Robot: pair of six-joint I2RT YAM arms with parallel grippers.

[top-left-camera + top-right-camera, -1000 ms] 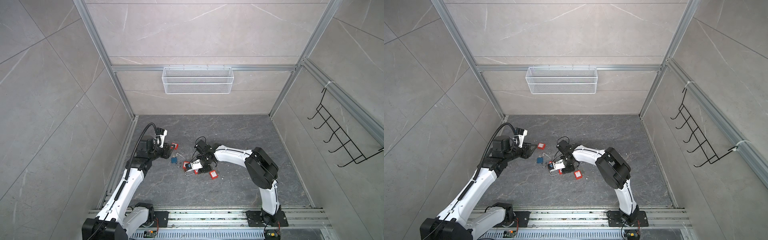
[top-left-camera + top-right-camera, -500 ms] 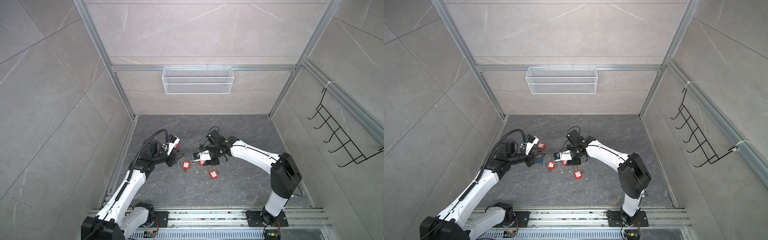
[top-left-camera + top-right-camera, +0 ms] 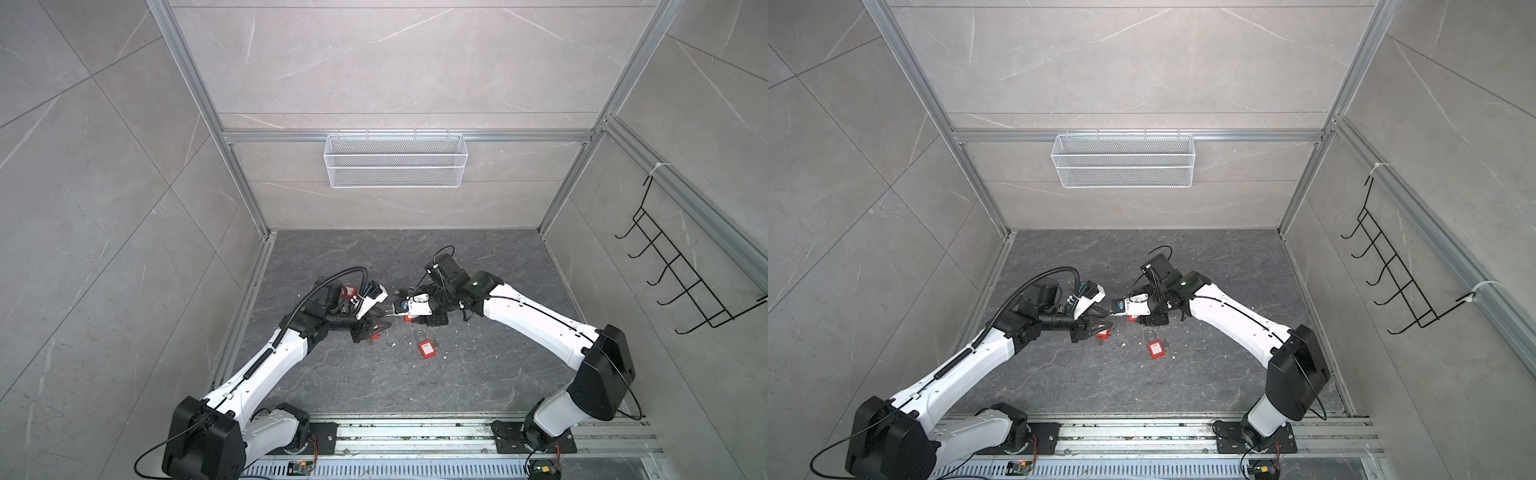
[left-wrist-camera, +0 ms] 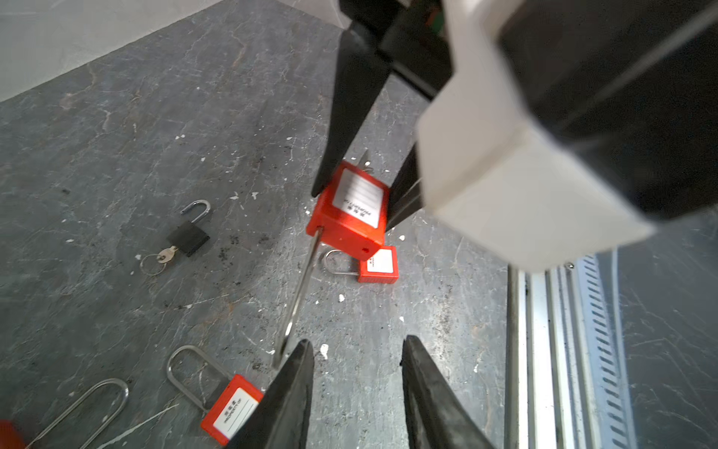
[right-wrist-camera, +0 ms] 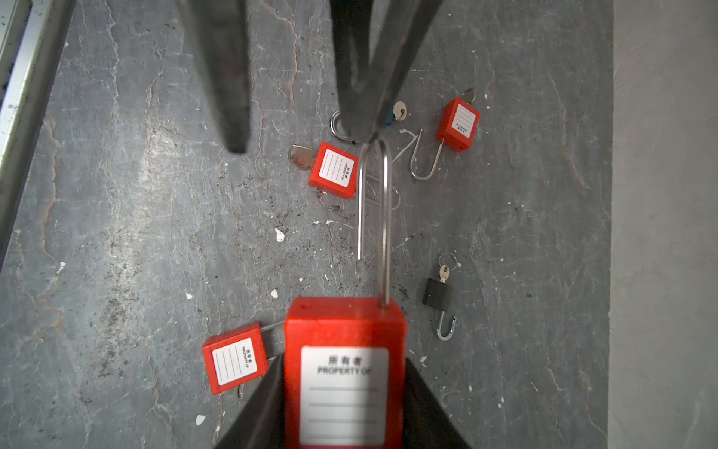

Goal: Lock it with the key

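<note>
Gripping the red padlock, right fingers touch its shackle to the parted left fingers above the middle of the floor

Tiled grey cell under even light.
Marble-look wall panels in aluminium framing; dark stone floor, scuffed and flecked white; white wire basket upper centre, black hook rack at right.
</note>
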